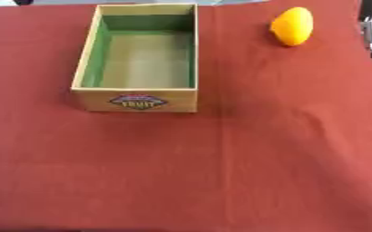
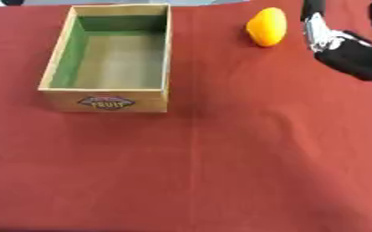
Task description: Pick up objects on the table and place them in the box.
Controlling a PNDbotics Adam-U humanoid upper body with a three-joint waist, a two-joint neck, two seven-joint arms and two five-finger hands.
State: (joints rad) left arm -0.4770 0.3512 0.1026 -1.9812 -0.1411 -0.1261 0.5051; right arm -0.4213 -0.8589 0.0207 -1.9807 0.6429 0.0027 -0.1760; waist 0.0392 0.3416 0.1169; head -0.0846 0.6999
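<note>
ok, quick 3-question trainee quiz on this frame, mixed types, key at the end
1. True or false: the box already holds the orange fruit.
2. Multiple choice: where does the fruit lie relative to the box? A) in front of it B) to its right, near the far edge of the red cloth C) on its left.
3. Fill in: the robot hand in view, at the upper right of the right eye view, is the ____ hand.

Key: 1 false, the box looks empty. 2 B. 3 right; it is beside the fruit, not touching it, and its fingers are open.
</note>
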